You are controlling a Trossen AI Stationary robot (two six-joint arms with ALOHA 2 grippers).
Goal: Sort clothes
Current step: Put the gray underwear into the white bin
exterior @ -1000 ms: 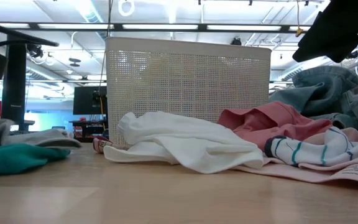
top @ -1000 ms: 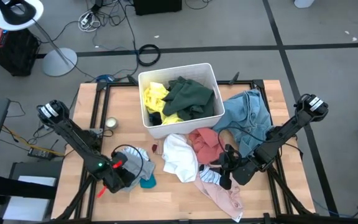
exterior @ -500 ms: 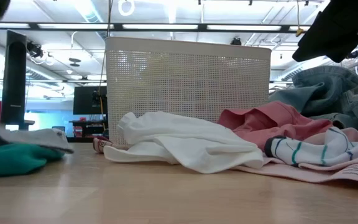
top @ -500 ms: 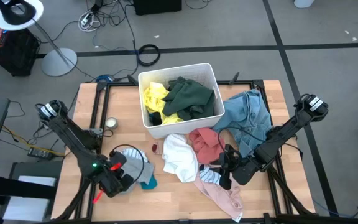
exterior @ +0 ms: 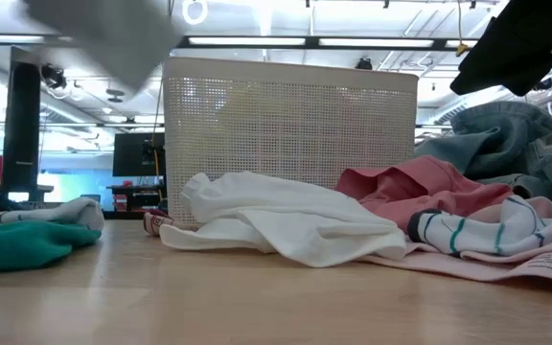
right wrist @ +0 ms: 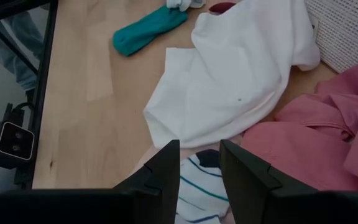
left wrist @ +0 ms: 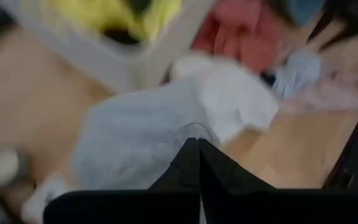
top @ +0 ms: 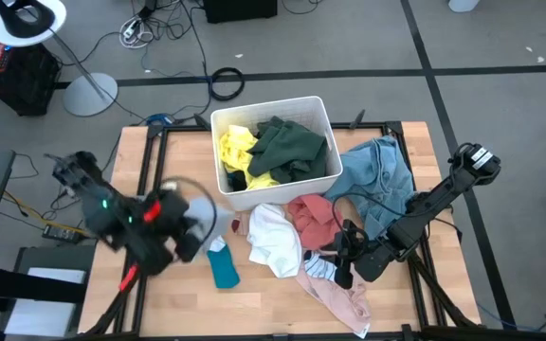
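Grey cloth (left wrist: 135, 140) hangs clamped in the left claw (top: 186, 225) above the desk (top: 254, 294), mid-carry, and likely needs dropping into the bin (top: 325, 114); the right claw (top: 341, 258) hovers parted over the pile.

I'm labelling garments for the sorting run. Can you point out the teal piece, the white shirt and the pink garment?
teal piece (top: 223, 268): high view, middle of the cloth lying on the table.
white shirt (top: 273, 237): high view, centre of the crumpled body.
pink garment (top: 313, 218): high view, centre of the bunched fabric.
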